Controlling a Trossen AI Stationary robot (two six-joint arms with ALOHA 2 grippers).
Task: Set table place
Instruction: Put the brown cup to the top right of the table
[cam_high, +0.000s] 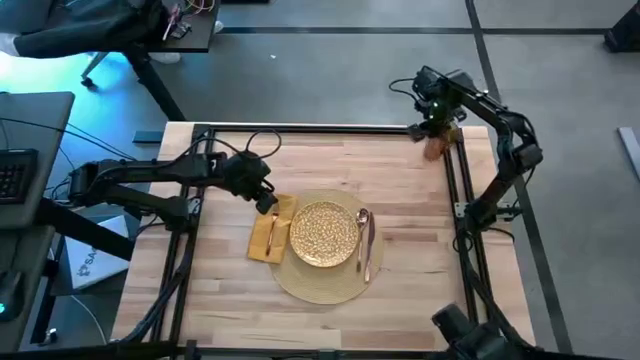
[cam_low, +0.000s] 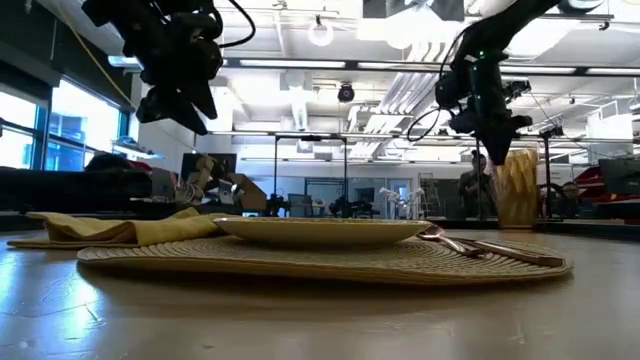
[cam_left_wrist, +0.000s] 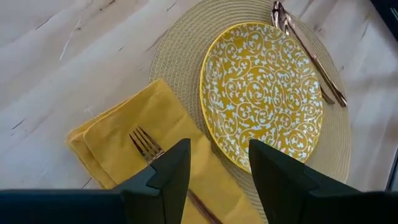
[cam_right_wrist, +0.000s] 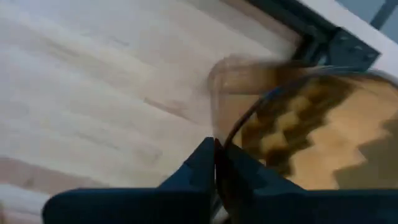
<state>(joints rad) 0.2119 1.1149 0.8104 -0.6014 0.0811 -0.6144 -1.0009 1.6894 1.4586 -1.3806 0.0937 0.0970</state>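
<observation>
A round tan placemat (cam_high: 300, 285) lies on the table (cam_high: 400, 180) and carries a gold patterned plate (cam_high: 323, 234). A copper spoon (cam_high: 364, 222) and knife (cam_high: 371, 250) lie on the mat to the plate's right. A fork (cam_left_wrist: 144, 144) rests on the folded mustard napkin (cam_left_wrist: 118, 140) to the plate's left. My left gripper (cam_left_wrist: 217, 149) hovers open above the napkin's edge beside the plate. At the table's far right corner my right gripper (cam_high: 437, 125) is shut on the amber glass (cam_high: 436, 147). My right gripper grips the glass by its rim (cam_right_wrist: 231, 134), with one finger inside the glass and one outside its wall. The fingers come at it from above, pointing down. The glass (cam_low: 517, 188) stands upright below them; I cannot tell whether its base is on the table.
A black metal frame (cam_high: 455, 190) edges the table, and the glass stands close to its far right corner. Bare wood lies between that corner and the placemat, and also in front of the mat toward the near edge.
</observation>
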